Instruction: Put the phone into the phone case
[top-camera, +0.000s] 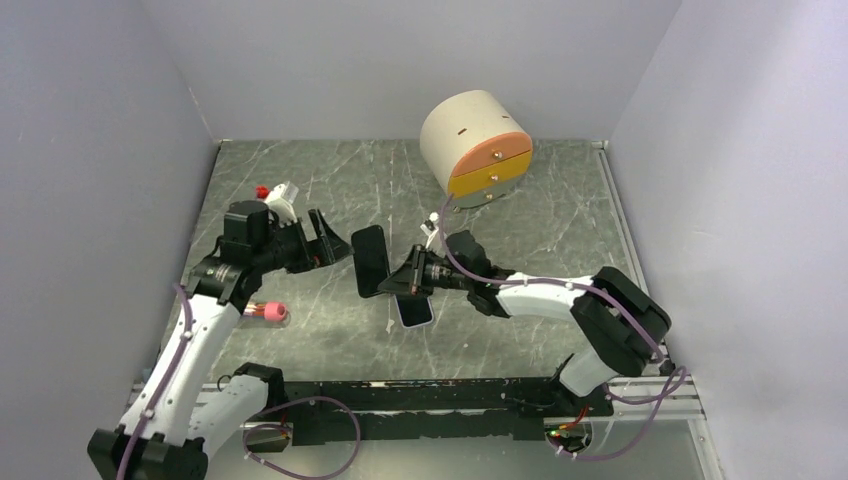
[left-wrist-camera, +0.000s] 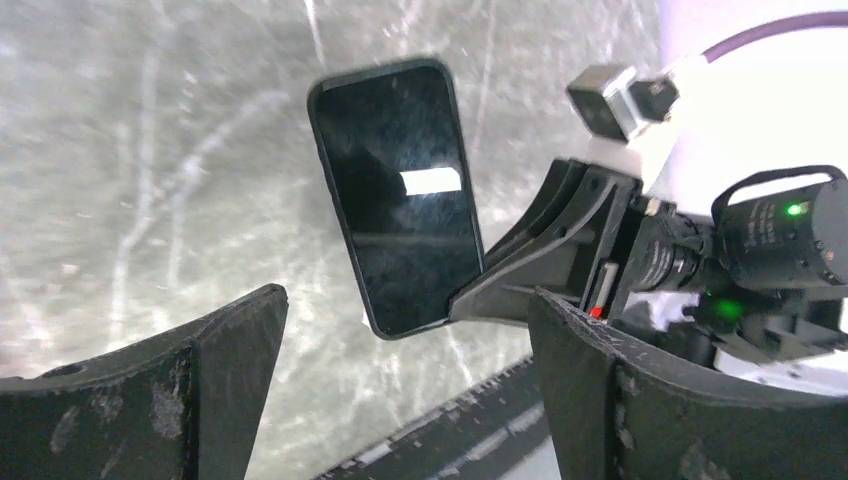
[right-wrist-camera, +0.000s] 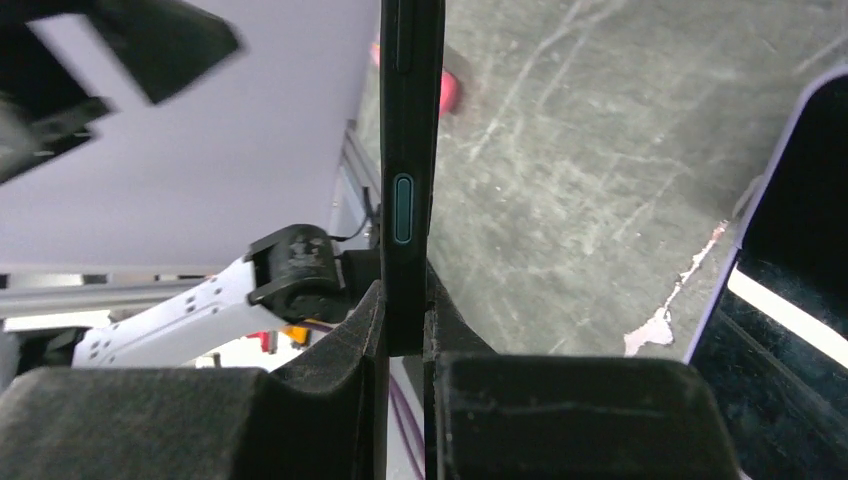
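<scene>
My right gripper (top-camera: 403, 282) is shut on the lower edge of a black phone (top-camera: 369, 259) and holds it on edge above the table. The right wrist view shows the phone (right-wrist-camera: 410, 150) edge-on, clamped between my fingers (right-wrist-camera: 340, 400). The phone case (top-camera: 413, 310), lavender-rimmed with a dark inside, lies flat on the table just below the right gripper; its edge shows in the right wrist view (right-wrist-camera: 790, 300). My left gripper (top-camera: 335, 245) is open and empty, left of the phone and facing its screen (left-wrist-camera: 395, 195).
A beige cylinder with orange and yellow drawers (top-camera: 476, 142) stands at the back. A pink-capped item (top-camera: 266, 312) lies near the left arm. A small red object (top-camera: 275, 192) sits at the back left. Grey walls close in three sides.
</scene>
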